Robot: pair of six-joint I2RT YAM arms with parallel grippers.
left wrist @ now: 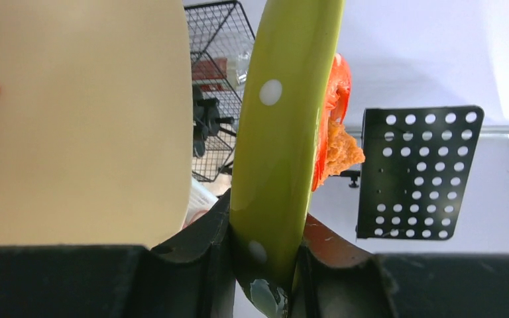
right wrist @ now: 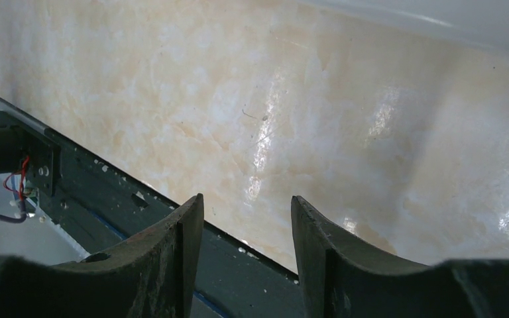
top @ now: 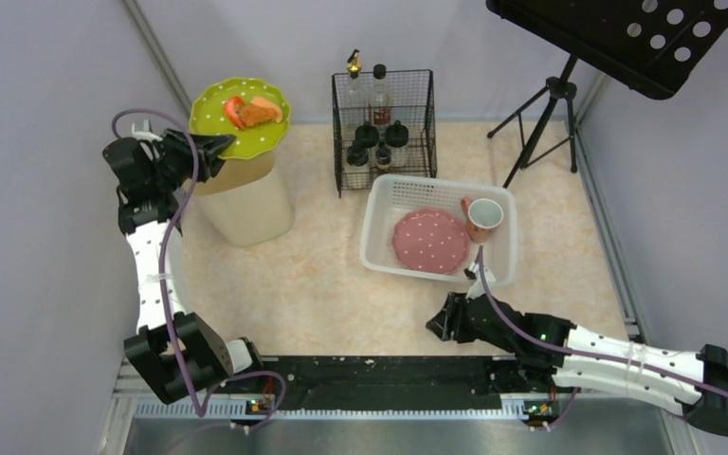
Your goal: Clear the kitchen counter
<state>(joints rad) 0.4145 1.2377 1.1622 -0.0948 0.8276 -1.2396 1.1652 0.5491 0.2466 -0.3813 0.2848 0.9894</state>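
Nearest, along the front edge: a dark rail (top: 370,374) with both arm bases.

Just beyond it, at about 5 o'clock on the marbled beige-pink worktop (top: 313,284): right hand (top: 433,327), low and pointing toward 9 o'clock. Open, fingers apart, nothing between them. Same seen from its wrist: right hand (right wrist: 246,205) over bare worktop (right wrist: 338,119) and the rail's edge. Cannot tell whether touching the surface.

Further in, at about 3 o'clock of centre: a white basket (top: 379,242) standing on the worktop, with a pink dotted plate (top: 431,240) lying flat inside and a cup (top: 482,217) upright in its far right corner.

At about 10 o'clock: a tall cream bin (top: 246,204), and over its mouth a green dotted plate (top: 246,128). Left hand (top: 220,147) closed on that plate's rim at its 7 to 8 o'clock side. From the wrist, left hand (left wrist: 262,252) with the green plate (left wrist: 285,112) edge-on between the fingers. Red and orange food scraps (top: 252,112) on the plate's face. Cannot tell whether plate and bin touch.

At 12 o'clock: a black wire crate (top: 419,133) holding bottles (top: 378,90), just beyond the white basket.

Farthest, at about 1 o'clock: a tripod (top: 545,118) carrying a black perforated tray (top: 616,33).
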